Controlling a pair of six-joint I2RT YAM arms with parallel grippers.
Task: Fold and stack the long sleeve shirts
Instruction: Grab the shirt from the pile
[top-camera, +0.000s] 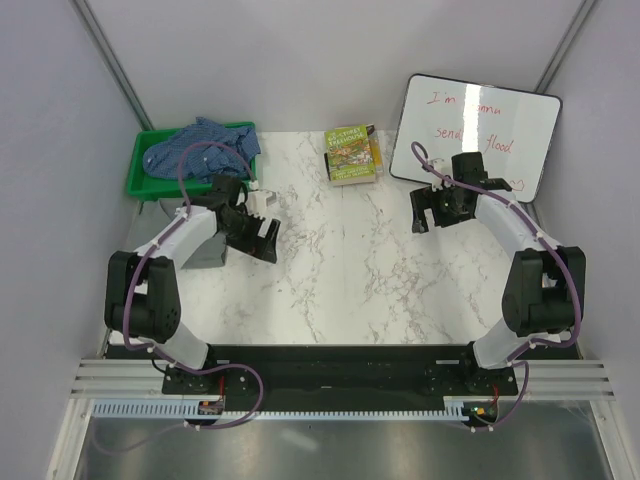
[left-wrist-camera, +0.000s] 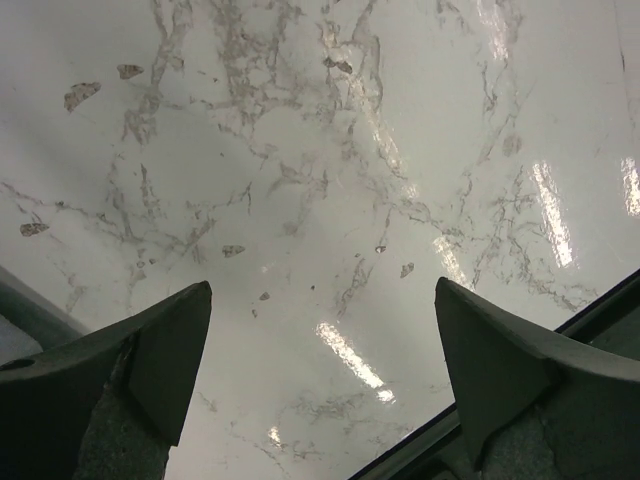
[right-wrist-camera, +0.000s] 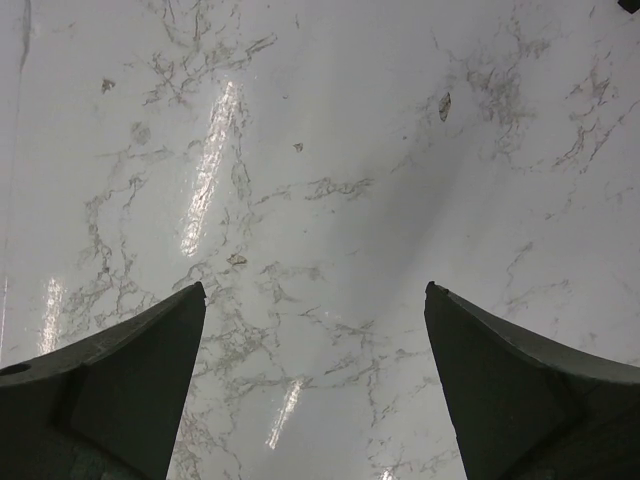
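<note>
1. Left gripper sat closest to its own lens. Its jaws were spread wide with nothing between them, and only bare marble tabletop lay below. From overhead it hung just off the near right corner of the green tray.
2. Right gripper looked the same, with its jaws fully apart and empty over veined marble. From above it hovered well apart from the tray, across the tabletop.
3. Blue checked shirt lay bunched inside the tray, with part of it draped over the rim. Neither gripper touched it.
4. Plain grey shirt lay folded flat on the table, partly hidden under the left arm, nearer than the tray.
5. Off to the right of the tray a book lay near the back edge, and farther right again a whiteboard leaned against the wall. Neither belonged to the job.
6. Step in hand, as I judged it, was past the very beginning, since the grey shirt had already been folded.
7. Next move probably fell to the left arm, being nearest the tray. It would need to reach over the rim, close on a loose fold and lift the cloth clear onto the open marble beside the tray.
8. Crumpled as the shirt was, the collar and sleeves would likely need finding before both grippers could flatten it.
</note>
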